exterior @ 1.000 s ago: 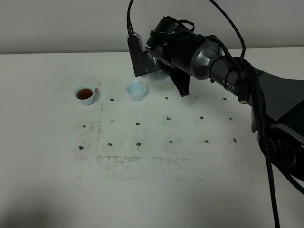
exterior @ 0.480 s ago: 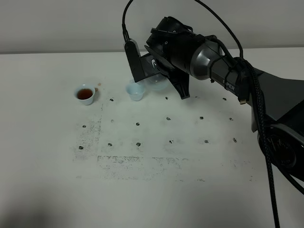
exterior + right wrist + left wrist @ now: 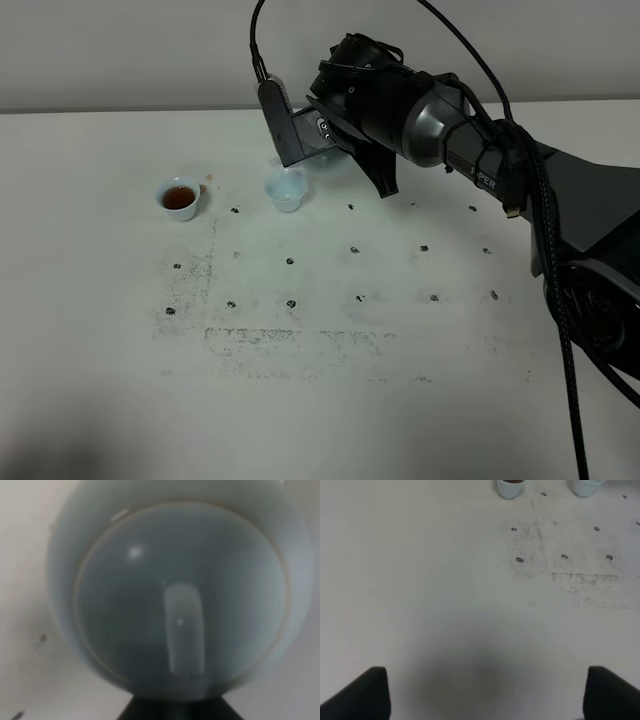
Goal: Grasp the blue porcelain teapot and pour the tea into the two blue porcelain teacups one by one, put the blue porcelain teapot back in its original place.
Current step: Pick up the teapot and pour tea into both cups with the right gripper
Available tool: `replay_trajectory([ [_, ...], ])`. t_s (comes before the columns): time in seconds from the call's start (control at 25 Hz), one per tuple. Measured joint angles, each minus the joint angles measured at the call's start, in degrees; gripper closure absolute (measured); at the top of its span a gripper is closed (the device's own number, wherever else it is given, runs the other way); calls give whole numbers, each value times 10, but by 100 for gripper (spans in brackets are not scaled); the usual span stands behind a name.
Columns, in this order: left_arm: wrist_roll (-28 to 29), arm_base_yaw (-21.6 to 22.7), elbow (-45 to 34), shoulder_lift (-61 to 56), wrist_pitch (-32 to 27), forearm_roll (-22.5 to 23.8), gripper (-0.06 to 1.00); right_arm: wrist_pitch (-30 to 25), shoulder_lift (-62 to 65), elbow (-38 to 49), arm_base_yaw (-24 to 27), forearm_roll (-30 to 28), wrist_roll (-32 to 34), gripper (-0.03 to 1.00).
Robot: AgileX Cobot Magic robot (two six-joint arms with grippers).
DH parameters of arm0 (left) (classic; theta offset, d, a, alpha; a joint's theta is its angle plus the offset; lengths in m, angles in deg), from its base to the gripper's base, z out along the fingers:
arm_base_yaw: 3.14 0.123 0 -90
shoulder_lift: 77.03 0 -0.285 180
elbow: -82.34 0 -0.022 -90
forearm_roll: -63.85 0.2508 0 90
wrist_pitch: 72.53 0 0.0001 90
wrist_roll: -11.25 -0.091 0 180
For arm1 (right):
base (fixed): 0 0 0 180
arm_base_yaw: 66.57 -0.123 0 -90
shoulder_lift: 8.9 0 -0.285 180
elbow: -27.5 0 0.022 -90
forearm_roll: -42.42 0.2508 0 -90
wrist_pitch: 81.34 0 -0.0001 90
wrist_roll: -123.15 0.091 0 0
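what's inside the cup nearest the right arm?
Only a pale blue interior shows in that cup; no dark tea like the other cup. The teapot beside it is mostly covered by the right arm, so its spout is hidden.

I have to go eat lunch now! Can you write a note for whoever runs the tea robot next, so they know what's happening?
Left gripper: open, holding nothing, over the bare table.
Right gripper: shut on the blue porcelain teapot, holding it up off the table right next to the second teacup.
First teacup, farther left in the high view: has brown tea in it, so that pour is done.
Second teacup: no tea shows in it.
Left to do: pour into the second teacup, then set the teapot back in its place and let go.
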Motion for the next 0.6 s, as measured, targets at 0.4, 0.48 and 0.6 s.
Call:
replay_trajectory([
  [0.4, 0, 0, 0, 0, 0, 0, 20, -22, 0, -29, 33, 8, -72, 92],
  [0.48, 0, 0, 0, 0, 0, 0, 20, -21, 0, -34, 34, 5, -83, 92],
  [0.6, 0, 0, 0, 0, 0, 0, 20, 0, -2, -35, 34, -1, -90, 92],
])
